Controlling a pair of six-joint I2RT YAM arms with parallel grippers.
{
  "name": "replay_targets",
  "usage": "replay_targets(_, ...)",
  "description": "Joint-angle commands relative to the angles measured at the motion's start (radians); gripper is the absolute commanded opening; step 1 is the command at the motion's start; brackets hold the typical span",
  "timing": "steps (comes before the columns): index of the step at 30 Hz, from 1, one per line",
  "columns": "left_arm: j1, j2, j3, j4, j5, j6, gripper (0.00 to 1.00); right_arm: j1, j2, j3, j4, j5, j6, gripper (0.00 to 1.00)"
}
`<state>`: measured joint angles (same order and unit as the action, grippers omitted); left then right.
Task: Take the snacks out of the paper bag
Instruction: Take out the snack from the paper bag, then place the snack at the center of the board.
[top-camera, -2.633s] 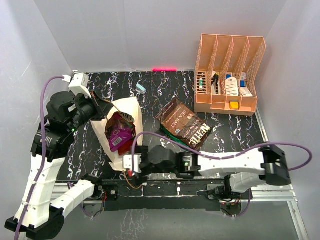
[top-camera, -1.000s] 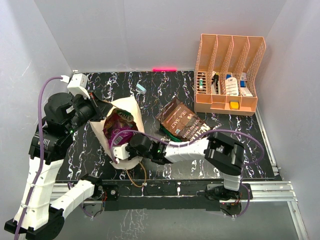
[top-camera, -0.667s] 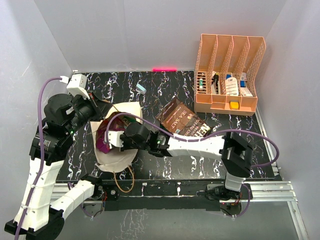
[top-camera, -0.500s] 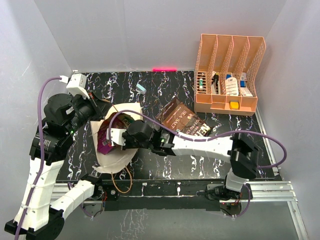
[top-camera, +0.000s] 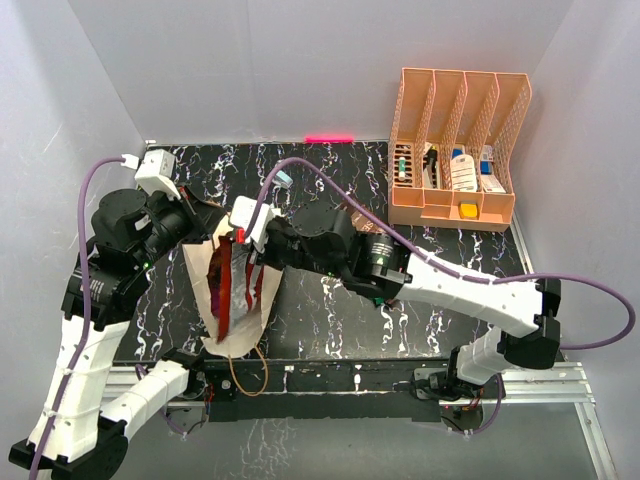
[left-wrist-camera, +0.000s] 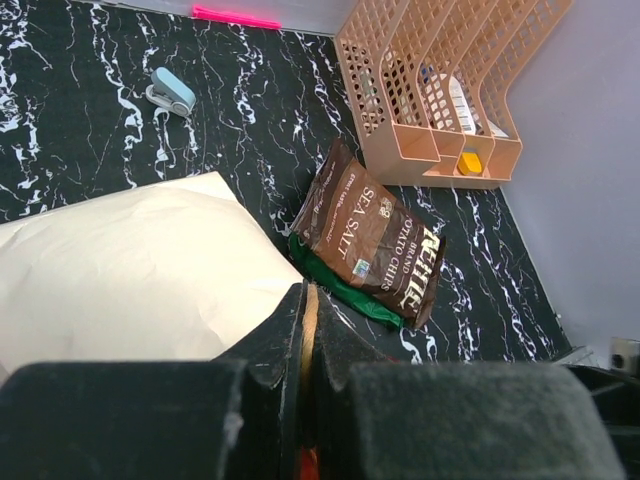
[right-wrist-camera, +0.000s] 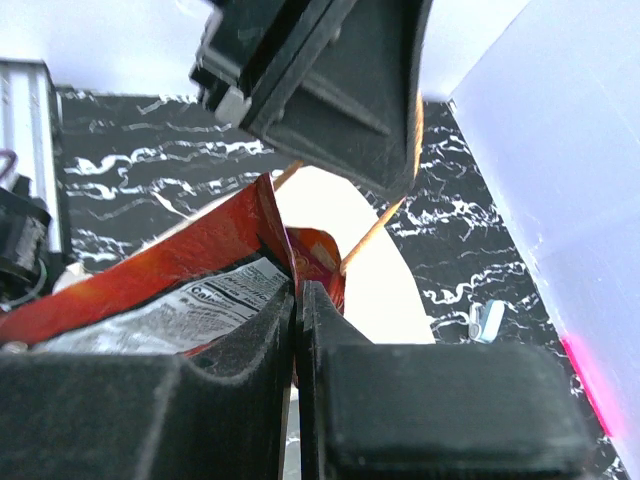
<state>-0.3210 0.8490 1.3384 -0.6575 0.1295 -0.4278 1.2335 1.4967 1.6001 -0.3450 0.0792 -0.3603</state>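
right gripper pinches shut on the red packet edge, left gripper clamps the paper bag; thin grip, packet could slip free.

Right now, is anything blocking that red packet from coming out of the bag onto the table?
Nothing visible does. The right pincer is shut on the red packet at its top edge, over the mouth of the paper bag. The left pincer grips the bag's handle. Bare table lies beside it.
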Motion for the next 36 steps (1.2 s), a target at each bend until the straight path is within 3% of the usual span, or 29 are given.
replay_targets(1,-0.001,-0.013,0.007,0.02,-0.026,-0.008,0.0,0.015,-0.083,0.081,-0.004,-0.04,0.078,0.07)
replay_targets(11,-0.002,-0.01,0.007,0.012,-0.031,0.0,0.0,0.015,-0.291,0.078,-0.094,-0.025,0.23,0.07)
replay_targets(16,-0.001,-0.009,0.003,0.01,-0.039,0.007,0.0,0.015,-0.479,-0.003,-0.002,-0.143,0.283,0.07)
replay_targets(19,-0.002,-0.007,0.005,0.007,-0.041,0.009,0.0,0.014,-0.58,-0.066,0.03,-0.139,0.274,0.07)
replay_targets(22,-0.002,-0.007,0.008,0.005,-0.038,0.011,0.0,0.015,-0.653,-0.101,-0.049,-0.004,0.231,0.07)
replay_targets(28,-0.003,-0.003,0.014,0.007,-0.03,0.011,0.0,0.016,-0.726,-0.236,-0.231,0.427,0.122,0.07)
replay_targets(36,-0.003,-0.002,0.02,0.0,-0.024,0.008,0.0,0.015,-0.721,-0.443,-0.21,0.747,-0.056,0.07)
